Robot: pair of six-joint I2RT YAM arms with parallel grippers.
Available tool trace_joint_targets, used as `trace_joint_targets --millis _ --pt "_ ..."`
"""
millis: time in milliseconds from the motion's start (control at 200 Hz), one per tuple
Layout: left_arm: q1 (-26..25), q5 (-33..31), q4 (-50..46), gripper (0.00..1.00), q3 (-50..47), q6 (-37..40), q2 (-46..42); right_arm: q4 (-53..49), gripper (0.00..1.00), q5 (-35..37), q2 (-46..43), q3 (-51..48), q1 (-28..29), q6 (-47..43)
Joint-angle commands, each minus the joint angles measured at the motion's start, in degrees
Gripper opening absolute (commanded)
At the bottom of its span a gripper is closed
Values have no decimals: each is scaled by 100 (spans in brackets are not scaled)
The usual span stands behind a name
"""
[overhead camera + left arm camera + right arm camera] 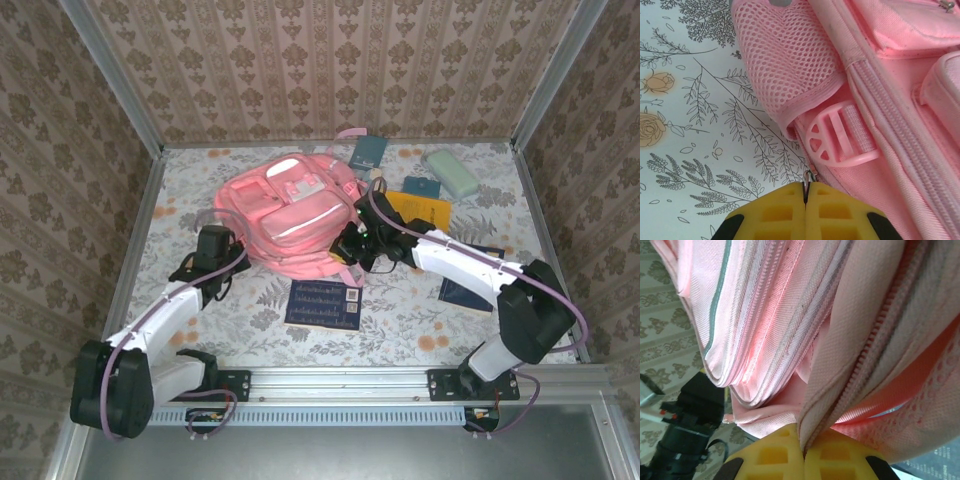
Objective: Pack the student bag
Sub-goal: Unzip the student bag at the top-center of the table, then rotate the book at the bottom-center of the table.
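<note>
The pink student bag (290, 210) lies on the floral table, front pockets and pale stripe facing up. At its left edge my left gripper (207, 262) is shut on a small metal zipper pull (809, 176), just below a pink plastic buckle (840, 137) and a mesh side pocket (785, 60). On the bag's right side my right gripper (352, 243) is shut on a fold of the bag's fabric beside a zipper track (860, 375); its yellow pads (785, 455) pinch the cloth.
A dark blue booklet (324, 301) lies in front of the bag. Right of the bag are a yellow notebook (425, 210), a small blue book (421, 187), a pale green case (452, 172) and a dark book (467, 290). A teal book (368, 152) lies behind it.
</note>
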Motion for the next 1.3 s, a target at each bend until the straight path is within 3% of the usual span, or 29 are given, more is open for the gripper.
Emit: trace_joint_targets --millis 0,150,200,240,350,470,590,835,1065,1295 --pt "170 -306 39 0 -95 192 -128 -67 0 22 254 234 -112 -222" --pt "216 -209 -233 0 -7 354 -251 -22 0 -64 511 387 -46 -382" --pt "216 -208 -344 20 9 352 -339 -42 0 -138 626 467 -35 -442" --pt "216 -165 -436 38 30 333 -414 -89 11 -167 693 542 -28 -517" --pt "198 127 -676 56 63 276 -691 -379 39 -134 767 695 -19 -868" --pt "40 373 -994 61 82 111 -980 -751 52 87 564 630 -19 -1315" --pt "-259 531 -1230 64 40 -97 -1247 -889 52 262 166 271 -3 -1787" --pt "-780 469 -1330 67 58 -379 -1466 -889 42 136 -435 -712 513 -2603" --pt "-1190 439 -1192 67 284 -400 -1132 72 30 162 76 -1419 1202 -2406" --pt "-1690 381 -1202 69 554 -448 -918 75 23 490 288 -1923 1126 -2521"
